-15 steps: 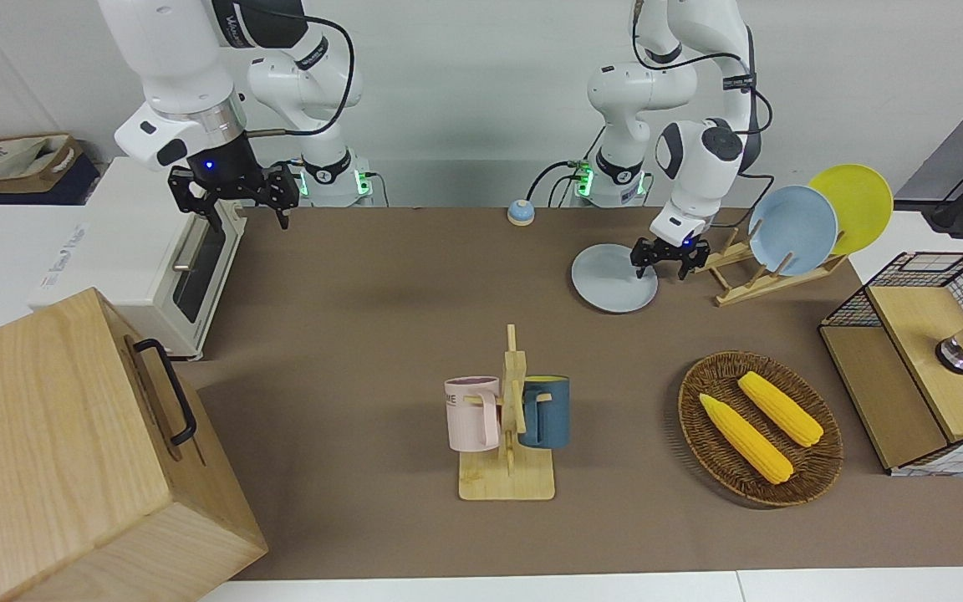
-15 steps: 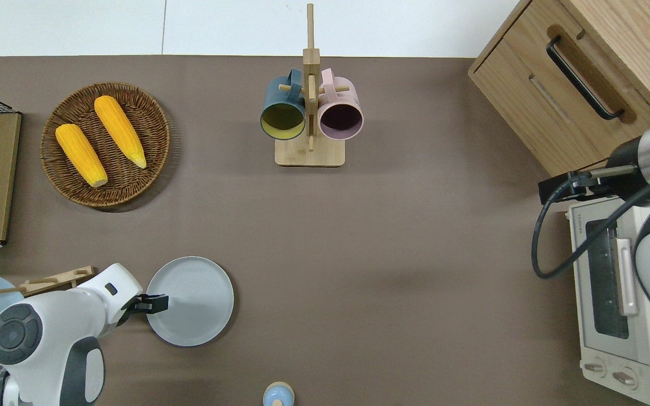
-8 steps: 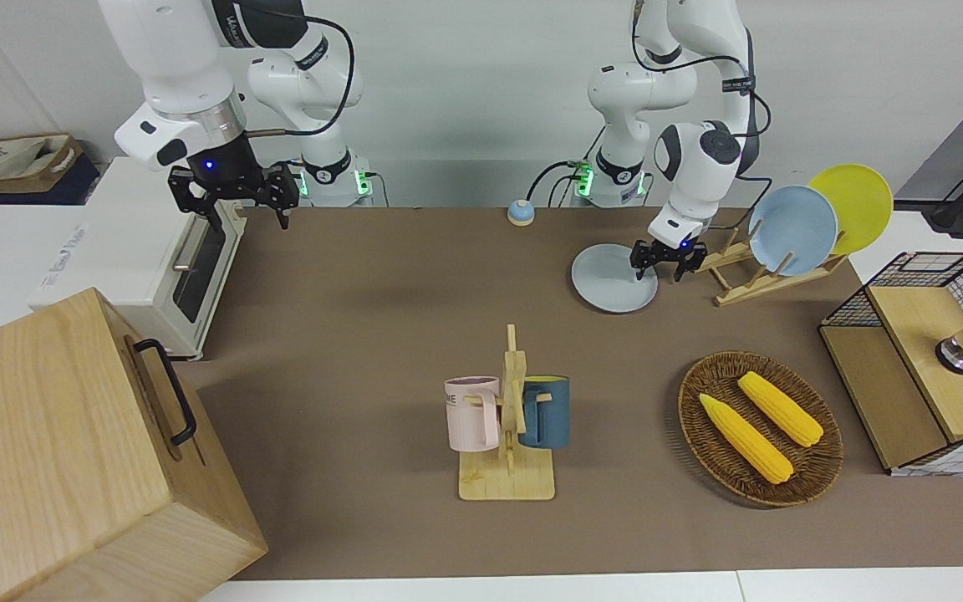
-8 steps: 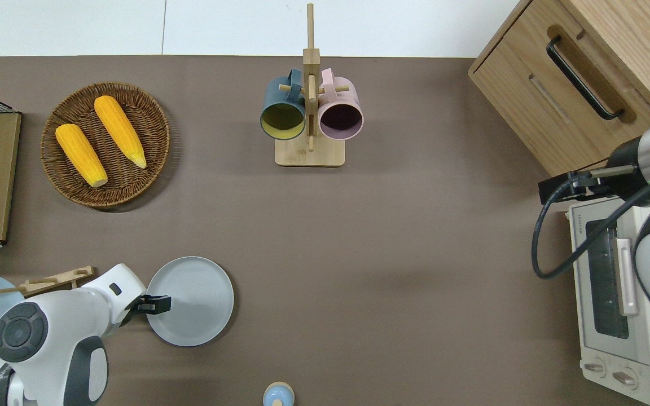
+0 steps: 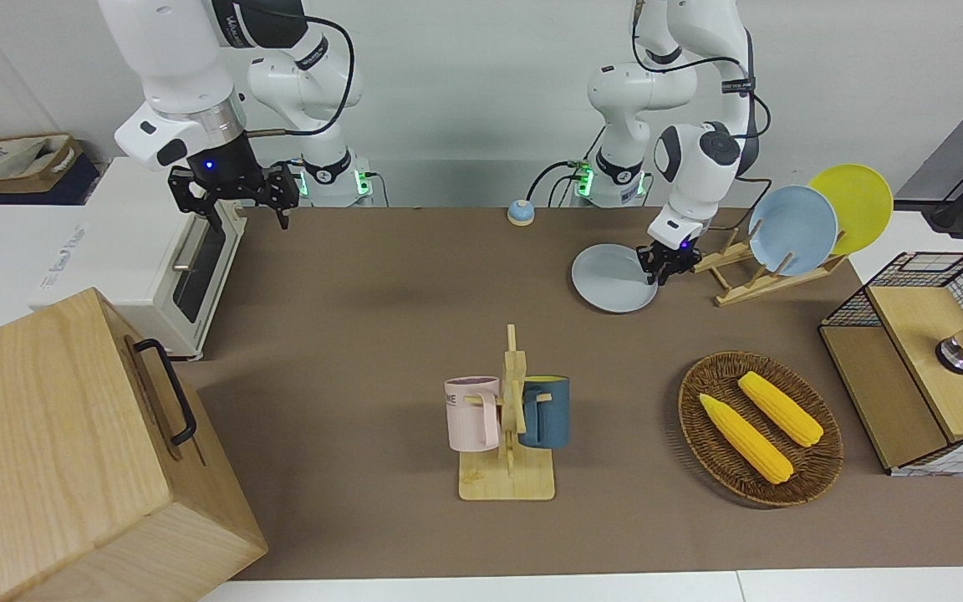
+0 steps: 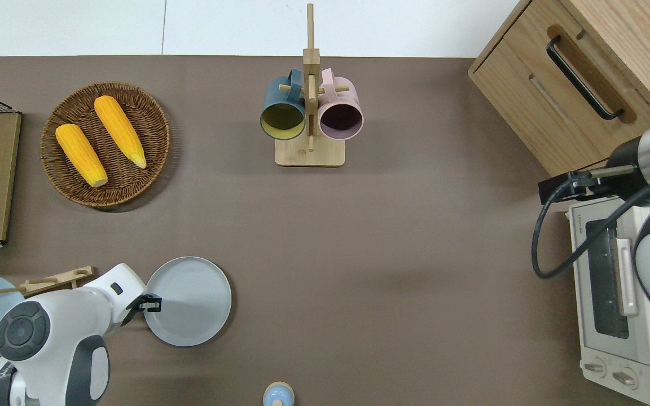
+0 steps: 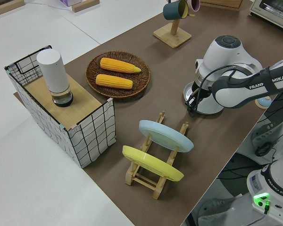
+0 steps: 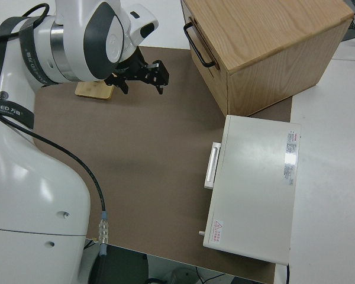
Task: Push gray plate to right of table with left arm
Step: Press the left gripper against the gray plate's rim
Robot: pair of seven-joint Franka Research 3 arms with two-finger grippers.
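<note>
The gray plate lies flat on the brown table, near the robots, toward the left arm's end; it also shows in the overhead view and partly in the left side view. My left gripper is low at the plate's rim on the side toward the dish rack, seen from above right at that edge. Whether it touches the rim I cannot tell. My right gripper is open, empty and parked.
A dish rack holding a bluer plate and a yellow plate stands beside the left gripper. A corn basket, a mug rack, a small bell, a toaster oven and a wooden cabinet also stand here.
My left gripper has come down a little at the plate's rim and looks narrower. The plate has shifted very slightly toward the left arm's end. The right arm has not moved.
</note>
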